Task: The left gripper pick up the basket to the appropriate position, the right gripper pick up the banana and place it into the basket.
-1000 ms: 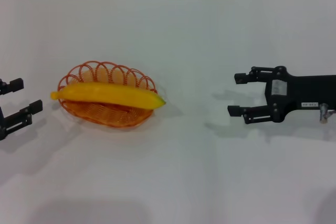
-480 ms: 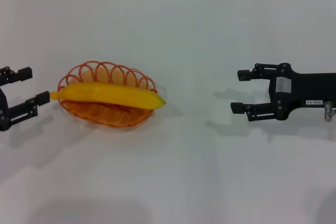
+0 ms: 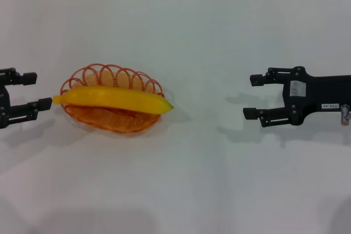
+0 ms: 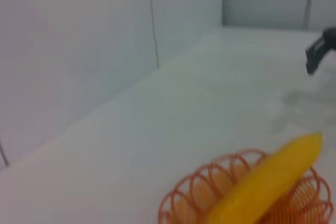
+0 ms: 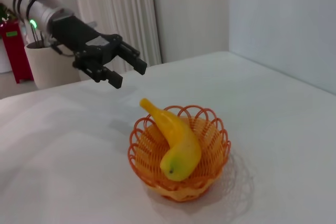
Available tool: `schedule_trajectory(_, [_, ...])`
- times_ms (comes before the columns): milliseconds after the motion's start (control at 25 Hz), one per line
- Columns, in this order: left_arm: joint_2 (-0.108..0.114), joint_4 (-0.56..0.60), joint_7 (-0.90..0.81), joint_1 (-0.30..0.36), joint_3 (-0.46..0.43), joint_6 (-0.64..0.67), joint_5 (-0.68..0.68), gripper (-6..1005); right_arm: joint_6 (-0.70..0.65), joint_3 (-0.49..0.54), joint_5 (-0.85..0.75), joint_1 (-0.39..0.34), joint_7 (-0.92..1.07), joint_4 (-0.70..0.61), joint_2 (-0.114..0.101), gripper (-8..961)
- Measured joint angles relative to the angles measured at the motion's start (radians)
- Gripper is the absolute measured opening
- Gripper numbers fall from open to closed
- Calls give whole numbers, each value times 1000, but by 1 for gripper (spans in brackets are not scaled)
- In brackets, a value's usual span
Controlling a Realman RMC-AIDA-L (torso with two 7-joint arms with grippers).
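The banana [image 3: 112,98] lies lengthwise in the basket [image 3: 112,101], w/ both ends sticking out past the scalloped rim; stem end points toward the robot's left, the dark-tipped end toward its right; the basket sits on the white desk [image 3: 197,179], left of centre in the head view. The left gripper [image 3: 28,91] is at the far left edge, just beside the banana's stem end, jaws apart and holding nothing (the nearer finger's tip looks v. close to the stem, contact can't be told); its fingers point toward the basket. The right gripper [image 3: 252,96] is over the right part of the desk, well apart from the basket, jaws apart and empty, fingers pointing toward the basket; white label visible on its black body. In the right wrist view the banana [image 5: 175,143] rests curved in the basket [image 5: 178,153], w/ the left gripper [image 5: 119,69] beyond it, above the desk; the left wrist view shows the basket [image 4: 210,192] rim and banana [image 4: 268,182] close up, blurred.
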Motion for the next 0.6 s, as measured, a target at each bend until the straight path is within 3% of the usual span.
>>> schedule_trajectory(320, [-19, 64, -34, -25, 1, 34, 84, 658, -11, 0, -10, 7, 14, -1, -4, 848])
schedule_trajectory(600, [-24, 70, -9, -32, -7, 32, 72, 658, -55, 65, -10, 1, 15, -2, -41, 848])
